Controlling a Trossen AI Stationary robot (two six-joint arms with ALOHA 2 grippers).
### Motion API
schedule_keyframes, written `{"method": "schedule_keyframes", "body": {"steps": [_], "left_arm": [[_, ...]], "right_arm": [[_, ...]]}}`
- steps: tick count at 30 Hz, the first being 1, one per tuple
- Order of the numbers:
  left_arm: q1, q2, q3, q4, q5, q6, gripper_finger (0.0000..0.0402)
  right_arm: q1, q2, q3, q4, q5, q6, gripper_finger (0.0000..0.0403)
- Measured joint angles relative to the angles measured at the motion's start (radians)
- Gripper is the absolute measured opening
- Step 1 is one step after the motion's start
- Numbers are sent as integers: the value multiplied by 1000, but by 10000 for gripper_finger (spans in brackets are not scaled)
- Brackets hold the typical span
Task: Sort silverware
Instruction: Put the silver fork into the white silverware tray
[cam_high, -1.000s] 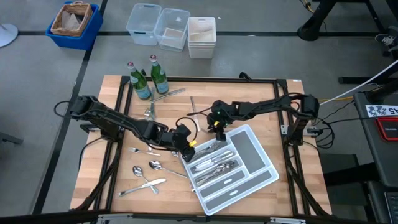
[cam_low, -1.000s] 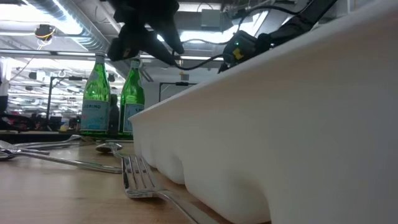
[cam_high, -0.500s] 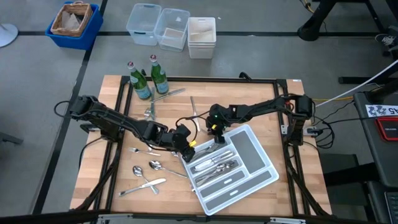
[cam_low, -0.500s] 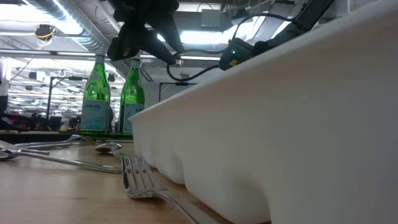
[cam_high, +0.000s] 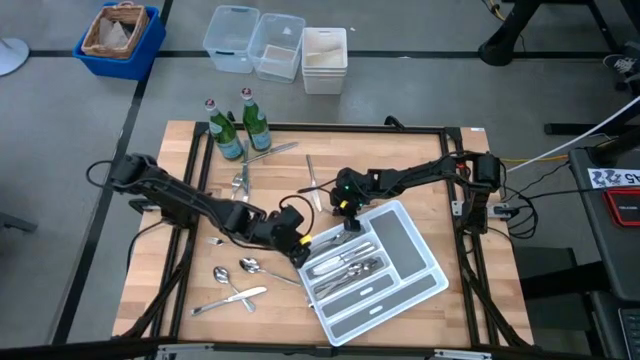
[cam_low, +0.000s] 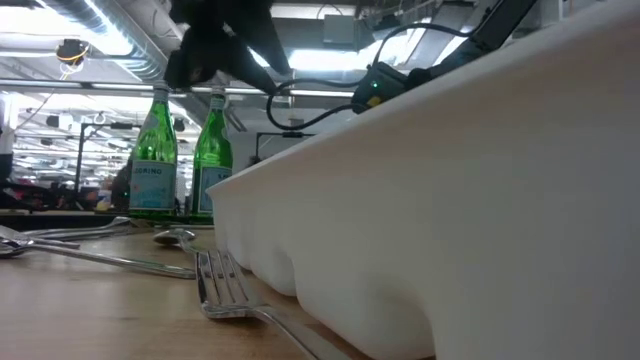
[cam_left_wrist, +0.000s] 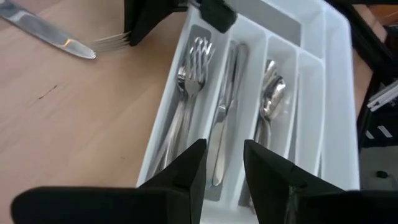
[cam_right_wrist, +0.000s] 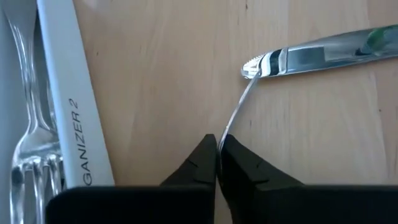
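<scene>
The white divided tray lies at the table's near right and holds forks, knives and spoons. My right gripper is by the tray's far corner, shut on a slim fork. A knife lies on the wood just beyond it. My left gripper hovers at the tray's left corner, open and empty. Several loose pieces of silverware lie on the wood at the near left and by the bottles. My right gripper pinches the fork's thin handle between its two fingertips. The fork shows edge-on and runs straight on from the fingers. Its tined end reaches the knife's tip, low over the wood. I cannot tell whether it rests there.
Two green glass bottles stand at the table's far left. In the low view, the tray's white wall fills the right side and a fork lies before it. Clear bins and a blue basket are on the floor beyond.
My left gripper has drawn back a little from the tray toward the table's near left. My right gripper has come down slightly and closed.
</scene>
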Motion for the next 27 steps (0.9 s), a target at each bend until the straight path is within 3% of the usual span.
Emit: {"method": "schedule_keyframes", "body": {"steps": [10,15,22,27], "left_arm": [[-106,-107,0,-6,-191,20,95],[-157,-149,0,-5,-206,75,95],[-224,-160,0,-8,-313,106,95],[-254,-161,0,-8,-409,107,95]], "right_arm": [[0,-3,62,-50,-31,11,14],[0,-3,181,-168,-31,5,6],[0,-4,405,-351,-34,1,7],[0,-5,571,-410,-166,1,6]]}}
